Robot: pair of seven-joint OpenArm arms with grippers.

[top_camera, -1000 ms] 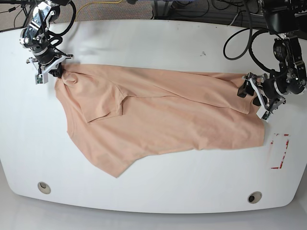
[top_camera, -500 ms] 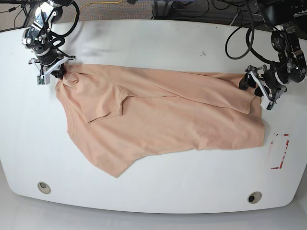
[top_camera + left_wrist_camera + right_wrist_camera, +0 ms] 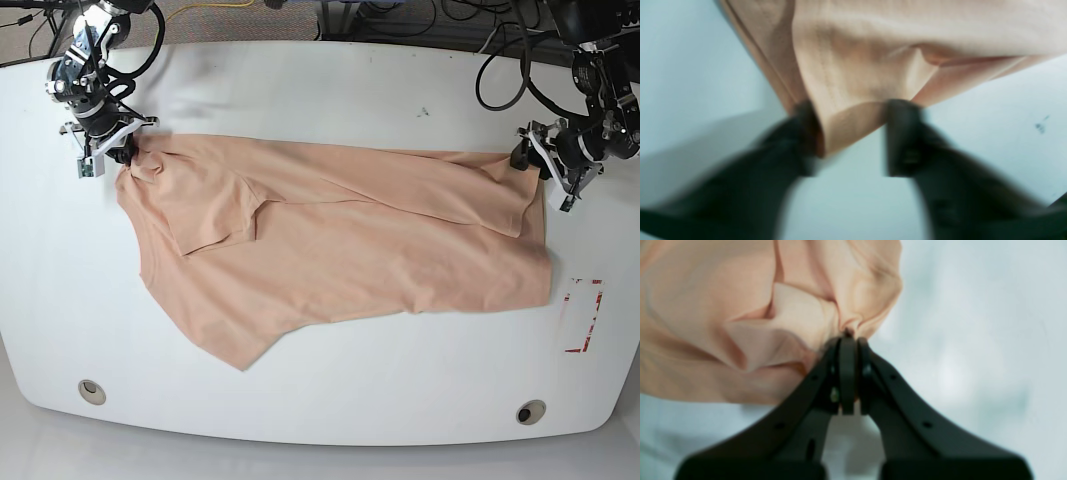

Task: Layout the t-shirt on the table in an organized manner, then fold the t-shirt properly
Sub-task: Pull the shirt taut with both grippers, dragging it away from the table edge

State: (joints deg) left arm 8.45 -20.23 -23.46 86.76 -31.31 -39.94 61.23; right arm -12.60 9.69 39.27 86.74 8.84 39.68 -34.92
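Observation:
The peach t-shirt (image 3: 330,240) lies spread, a little skewed, across the white table (image 3: 330,90). At the shirt's far left corner my right gripper (image 3: 122,153) is shut on a bunched pinch of fabric; the right wrist view shows the closed jaws (image 3: 848,340) biting the t-shirt (image 3: 740,323) just above the table. My left gripper (image 3: 530,165) is at the shirt's far right corner. In the blurred left wrist view its jaws (image 3: 850,133) stand apart, with a folded corner of the t-shirt (image 3: 873,50) between the two fingers.
A red dashed rectangle mark (image 3: 583,315) lies right of the shirt's lower corner. Two grommet holes (image 3: 92,391) (image 3: 531,411) sit near the front edge. Cables (image 3: 500,70) loop over the back right of the table. A dark speck (image 3: 423,111) marks the far side.
My left gripper has moved back along the shirt's right edge to the upper corner, and its jaws have narrowed around the fabric. The right gripper keeps its hold, nearly still.

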